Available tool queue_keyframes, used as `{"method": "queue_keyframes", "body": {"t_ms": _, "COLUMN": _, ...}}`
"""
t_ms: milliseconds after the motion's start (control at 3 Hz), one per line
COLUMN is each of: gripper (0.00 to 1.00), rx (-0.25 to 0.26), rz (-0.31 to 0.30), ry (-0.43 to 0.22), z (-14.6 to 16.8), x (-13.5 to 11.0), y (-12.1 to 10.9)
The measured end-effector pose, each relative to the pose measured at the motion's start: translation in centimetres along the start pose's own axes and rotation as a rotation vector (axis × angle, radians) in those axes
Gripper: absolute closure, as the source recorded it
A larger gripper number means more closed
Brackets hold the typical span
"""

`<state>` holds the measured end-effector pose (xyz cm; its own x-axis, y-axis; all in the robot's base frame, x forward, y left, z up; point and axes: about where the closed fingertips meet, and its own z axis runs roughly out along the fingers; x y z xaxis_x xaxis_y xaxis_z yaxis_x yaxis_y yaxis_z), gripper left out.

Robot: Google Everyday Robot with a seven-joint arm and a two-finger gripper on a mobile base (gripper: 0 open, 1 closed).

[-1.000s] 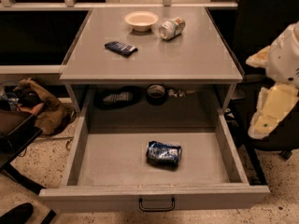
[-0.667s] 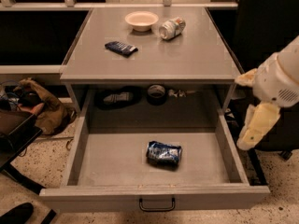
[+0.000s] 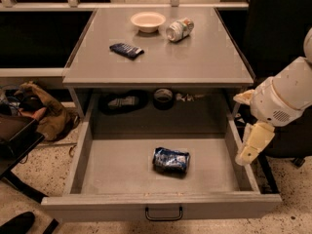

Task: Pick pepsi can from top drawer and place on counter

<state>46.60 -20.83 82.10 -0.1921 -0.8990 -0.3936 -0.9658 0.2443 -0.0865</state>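
The pepsi can (image 3: 171,161), blue with white print and dented, lies on its side in the middle of the open top drawer (image 3: 97,167). The drawer is pulled fully out and has a black handle (image 3: 164,213) on its front panel. The counter (image 3: 161,57) is the grey tabletop above it. My gripper (image 3: 242,129) hangs at the drawer's right wall, to the right of the can and above it. It is open and empty, with one cream finger (image 3: 253,143) pointing down.
On the counter lie a white bowl (image 3: 147,21), a silvery-white can (image 3: 179,29) on its side and a dark blue snack packet (image 3: 126,49). Dark items (image 3: 163,97) sit on the shelf behind the drawer. A brown bag (image 3: 46,113) lies on the floor at left.
My arm has moved left and down, bringing the gripper from outside the cabinet to the drawer's right wall. The can has not moved.
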Motion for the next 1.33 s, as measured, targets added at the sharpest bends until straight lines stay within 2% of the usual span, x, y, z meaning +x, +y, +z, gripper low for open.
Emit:
{"method": "queue_keyframes", "body": {"t_ms": 333, "gripper": 0.0, "rx": -0.015, "rz": 0.001, "ry": -0.012, "z": 1.4, "x": 0.0, "y": 0.2}}
{"method": "queue_keyframes", "body": {"t_ms": 667, "gripper": 0.0, "rx": -0.05, "rz": 0.035, "ry": -0.03, "z": 5.1, "x": 0.8, "y": 0.9}}
{"method": "queue_keyframes", "body": {"t_ms": 1000, "gripper": 0.0, "rx": -0.076, "rz": 0.035, "ry": -0.061, "z": 8.1, "x": -0.4, "y": 1.7}}
{"method": "queue_keyframes", "body": {"t_ms": 1333, "gripper": 0.0, "rx": -0.062, "rz": 0.029, "ry": -0.079, "z": 10.4, "x": -2.5, "y": 2.8}}
